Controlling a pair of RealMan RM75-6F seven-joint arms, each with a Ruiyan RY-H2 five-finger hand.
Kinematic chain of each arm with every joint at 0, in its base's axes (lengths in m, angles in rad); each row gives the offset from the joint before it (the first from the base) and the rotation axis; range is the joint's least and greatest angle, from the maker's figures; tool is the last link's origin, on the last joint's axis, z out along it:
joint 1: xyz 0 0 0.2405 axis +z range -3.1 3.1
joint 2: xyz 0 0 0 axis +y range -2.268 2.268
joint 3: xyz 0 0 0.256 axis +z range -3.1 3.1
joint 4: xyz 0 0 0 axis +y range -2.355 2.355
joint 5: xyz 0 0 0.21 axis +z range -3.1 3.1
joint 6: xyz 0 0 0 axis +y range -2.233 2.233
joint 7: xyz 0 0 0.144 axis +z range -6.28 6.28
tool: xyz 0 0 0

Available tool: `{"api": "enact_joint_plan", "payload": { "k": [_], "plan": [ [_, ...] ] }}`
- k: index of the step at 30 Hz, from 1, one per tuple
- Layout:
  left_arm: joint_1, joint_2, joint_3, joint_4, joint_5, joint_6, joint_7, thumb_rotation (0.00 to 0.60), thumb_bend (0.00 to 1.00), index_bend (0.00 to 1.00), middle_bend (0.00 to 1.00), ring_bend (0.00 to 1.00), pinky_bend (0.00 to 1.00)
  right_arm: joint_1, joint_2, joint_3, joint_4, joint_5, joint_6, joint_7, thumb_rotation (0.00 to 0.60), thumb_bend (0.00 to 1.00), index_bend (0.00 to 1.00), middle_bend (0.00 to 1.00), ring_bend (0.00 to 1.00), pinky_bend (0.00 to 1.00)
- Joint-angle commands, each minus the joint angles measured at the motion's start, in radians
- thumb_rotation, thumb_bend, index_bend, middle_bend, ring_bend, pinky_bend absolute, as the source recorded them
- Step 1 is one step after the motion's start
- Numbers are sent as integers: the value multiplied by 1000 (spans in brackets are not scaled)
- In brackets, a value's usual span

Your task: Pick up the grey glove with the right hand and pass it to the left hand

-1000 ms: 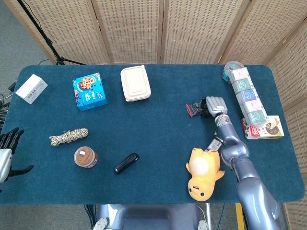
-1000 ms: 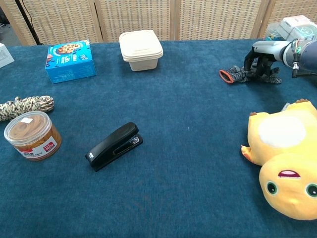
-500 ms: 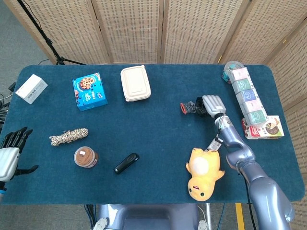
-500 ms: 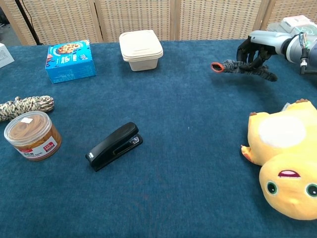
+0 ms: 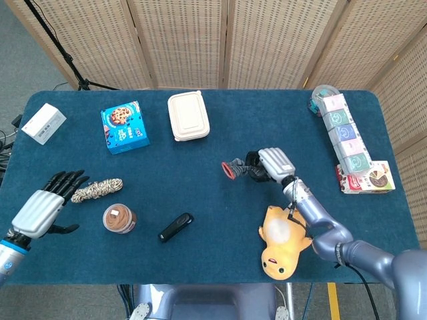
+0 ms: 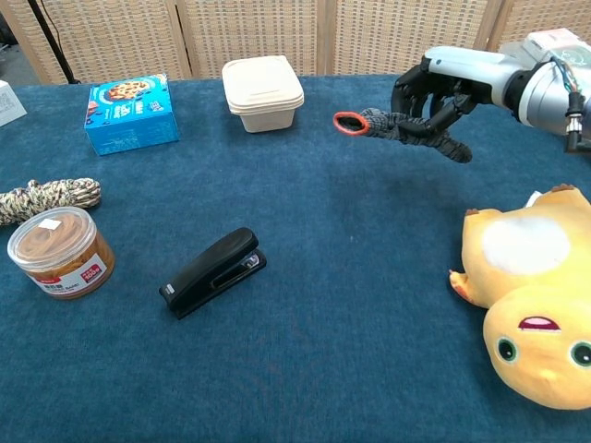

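The grey glove (image 5: pixel 241 169) (image 6: pixel 397 128), with a red-rimmed cuff pointing left, hangs above the blue table, clear of the cloth. My right hand (image 5: pixel 272 163) (image 6: pixel 436 86) grips it from above, near the table's middle right. My left hand (image 5: pixel 45 207) hovers over the table's left front edge with its fingers spread and nothing in it. It shows only in the head view, far left of the glove.
A yellow plush toy (image 5: pixel 284 241) (image 6: pixel 531 292) lies just under my right forearm. A black stapler (image 6: pixel 213 271), a brown jar (image 6: pixel 58 251) and a coiled rope (image 5: pixel 95 189) lie between the hands. A blue snack box (image 5: pixel 124 127) and a cream container (image 5: pixel 188 116) stand behind.
My right hand has lifted the glove off the table and carried it left toward the middle. My left hand has come in over the table's left edge and moved right.
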Motion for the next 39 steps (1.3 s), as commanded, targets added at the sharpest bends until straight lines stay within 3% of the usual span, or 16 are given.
{"api": "enact_joint_plan", "payload": {
  "k": [1, 7, 14, 24, 39],
  "plan": [
    [-95, 16, 15, 26, 83, -66, -111, 600, 46, 0, 0, 0, 0, -41, 78, 38, -242, 100, 68, -229, 600, 519, 536, 542, 470, 530],
    [-205, 32, 34, -2, 148, -143, -230, 600, 46, 0, 0, 0, 0, -26, 27, 59, -367, 175, 126, -429, 600, 522, 536, 542, 470, 530],
    [-279, 53, 40, -61, 134, -220, -249, 600, 46, 0, 0, 0, 0, 1, -44, 82, -423, 279, 159, -589, 600, 566, 532, 541, 470, 530],
    [-358, 36, 45, -95, 106, -296, -265, 600, 46, 0, 0, 0, 0, 13, -99, 127, -445, 374, 181, -610, 600, 583, 531, 541, 470, 531],
    [-444, -54, 44, -73, 76, -338, -302, 600, 46, 0, 0, 0, 0, 13, -139, 122, -477, 398, 193, -608, 600, 588, 531, 541, 470, 530]
  ]
}}
